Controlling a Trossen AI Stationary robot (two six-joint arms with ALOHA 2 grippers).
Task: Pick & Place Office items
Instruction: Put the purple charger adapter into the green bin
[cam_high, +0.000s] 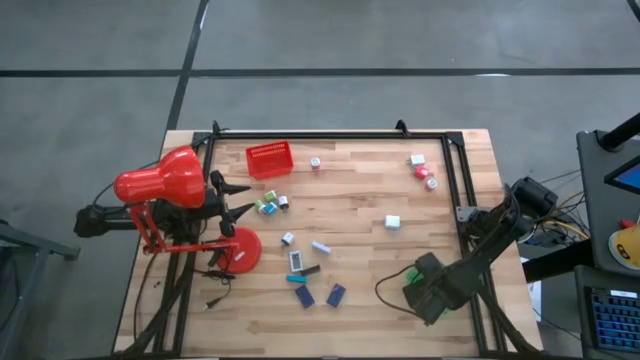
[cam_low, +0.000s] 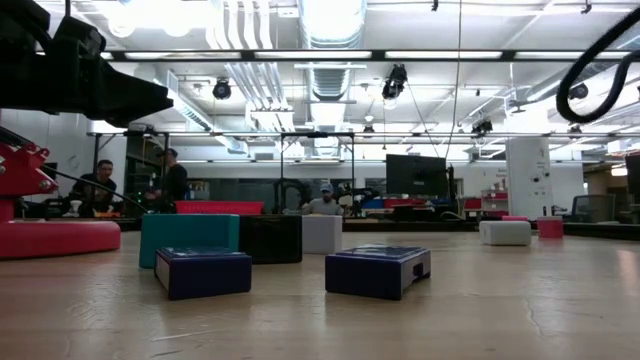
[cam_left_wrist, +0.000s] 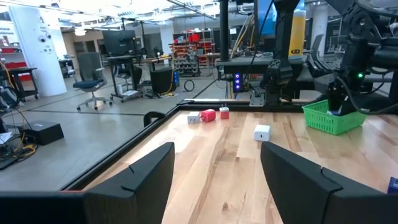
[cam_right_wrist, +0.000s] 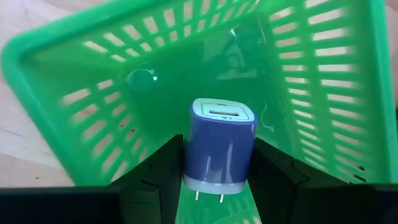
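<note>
My right gripper (cam_high: 428, 292) hangs over the green tray (cam_high: 412, 276) at the table's near right and is shut on a navy charger block (cam_right_wrist: 219, 146). The green tray's slatted walls (cam_right_wrist: 93, 74) fill the right wrist view behind the block. My left gripper (cam_high: 244, 200) is open at the table's left, beside the red lamp (cam_high: 160, 185), with nothing between its fingers (cam_left_wrist: 149, 174). Other small items lie flat on the wood: navy blocks (cam_high: 305, 296) (cam_high: 335, 294), a teal piece (cam_high: 290, 278), a white block (cam_high: 393, 222) and pink pieces (cam_high: 425, 172). My right gripper pinches the navy charger block between its two fingers (cam_right_wrist: 158, 165), one on each side face (cam_right_wrist: 194, 155), coming from above and pointing down. The socket end (cam_right_wrist: 208, 196) faces the wrist and the prong end (cam_right_wrist: 222, 112) faces away from it. The block is low inside the tray.
A red tray (cam_high: 269, 160) stands at the far left of the table. The lamp's round red base (cam_high: 240, 250) sits near my left arm. A black frame (cam_high: 330, 135) borders the table. In the low view, navy blocks (cam_low: 203, 272) (cam_low: 378, 270) lie nearest, with people in the room beyond.
</note>
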